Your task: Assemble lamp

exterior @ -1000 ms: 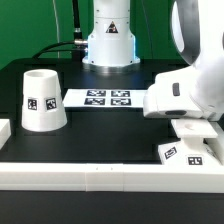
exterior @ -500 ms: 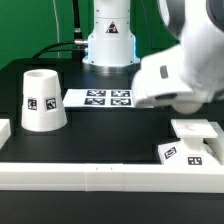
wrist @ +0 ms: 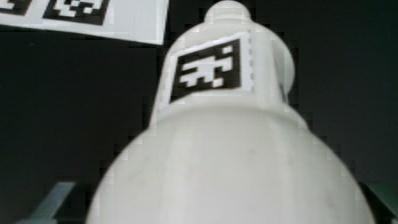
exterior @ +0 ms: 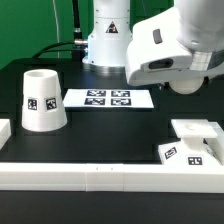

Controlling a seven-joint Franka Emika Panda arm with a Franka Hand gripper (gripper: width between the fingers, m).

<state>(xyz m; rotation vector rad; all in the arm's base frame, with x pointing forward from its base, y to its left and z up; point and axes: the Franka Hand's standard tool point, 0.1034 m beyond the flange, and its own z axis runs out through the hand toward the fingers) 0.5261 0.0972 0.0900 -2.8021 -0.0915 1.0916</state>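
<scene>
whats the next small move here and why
Probably lift the bulb and tilt it until its thin end points down. The bulb fills the wrist view up close, so it seems held. The arm is raised near the marker board, and the base lies at the exterior view's right with nothing on it.

The bulb [wrist: 228, 150] and shade [exterior: 43, 100] look smooth white plastic, the tabletop [exterior: 110, 135] matt black.
</scene>
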